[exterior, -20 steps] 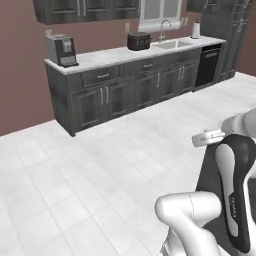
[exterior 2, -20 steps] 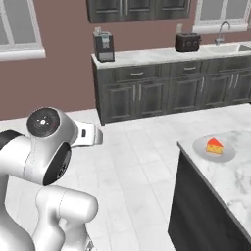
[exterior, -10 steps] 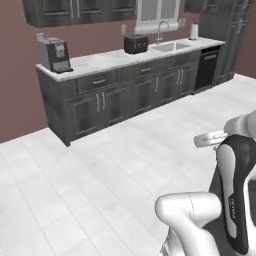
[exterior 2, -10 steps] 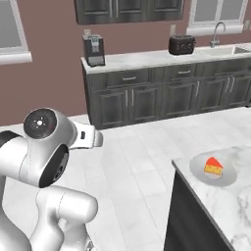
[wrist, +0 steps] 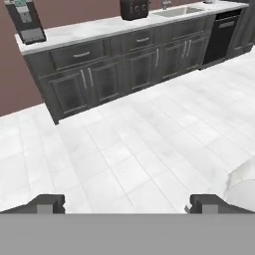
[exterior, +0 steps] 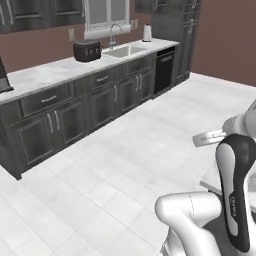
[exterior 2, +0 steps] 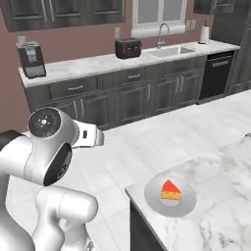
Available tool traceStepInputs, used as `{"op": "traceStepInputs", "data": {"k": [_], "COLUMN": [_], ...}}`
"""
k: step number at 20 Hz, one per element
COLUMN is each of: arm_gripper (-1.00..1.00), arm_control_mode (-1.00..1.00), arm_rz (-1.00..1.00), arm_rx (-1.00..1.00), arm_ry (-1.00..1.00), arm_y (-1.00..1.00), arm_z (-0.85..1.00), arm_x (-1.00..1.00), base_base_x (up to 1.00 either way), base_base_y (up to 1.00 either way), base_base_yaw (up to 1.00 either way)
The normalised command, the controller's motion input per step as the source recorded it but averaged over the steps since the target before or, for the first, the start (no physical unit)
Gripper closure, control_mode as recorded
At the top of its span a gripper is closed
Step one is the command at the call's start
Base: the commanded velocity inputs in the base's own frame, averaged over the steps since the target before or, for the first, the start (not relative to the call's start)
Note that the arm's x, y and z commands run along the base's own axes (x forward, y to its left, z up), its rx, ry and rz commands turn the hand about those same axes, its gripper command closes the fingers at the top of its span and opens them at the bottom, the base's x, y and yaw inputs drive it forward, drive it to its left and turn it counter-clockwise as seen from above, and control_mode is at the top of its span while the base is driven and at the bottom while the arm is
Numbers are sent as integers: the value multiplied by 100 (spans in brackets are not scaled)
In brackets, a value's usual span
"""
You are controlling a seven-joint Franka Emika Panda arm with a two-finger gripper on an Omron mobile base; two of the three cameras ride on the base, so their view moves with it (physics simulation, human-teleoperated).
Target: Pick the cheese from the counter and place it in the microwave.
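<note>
Sitting on a round grey plate [exterior 2: 170,197], the cheese [exterior 2: 171,190] rests near the corner of the marbled counter [exterior 2: 220,206] closest to the robot. The pincer [wrist: 127,204] hangs high over the white tiled floor [wrist: 134,149], jaws spread wide apart, gripping nothing.

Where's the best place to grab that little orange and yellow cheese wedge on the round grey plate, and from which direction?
Probably from straight above. The small wedge of cheese with the orange top and yellow face lies flat on the round grey plate, near the marbled counter's corner. Close the open gripper across its two slanted sides, near the wider yellow end.
</note>
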Motion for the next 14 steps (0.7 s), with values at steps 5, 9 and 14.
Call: {"op": "traceStepInputs", "data": {"k": [5, 9, 14], "arm_gripper": [-100, -100, -100], "arm_control_mode": [100, 100, 100], "arm_rz": [0, 0, 0], "arm_rx": [0, 0, 0], "arm_ry": [0, 0, 0], "arm_y": [0, 0, 0], "arm_z": [0, 0, 0], "arm_x": [0, 0, 0], "base_base_x": [-12, -50, -32], "base_base_y": [-6, 0, 9], "base_base_yaw": [-49, -31, -15]}}
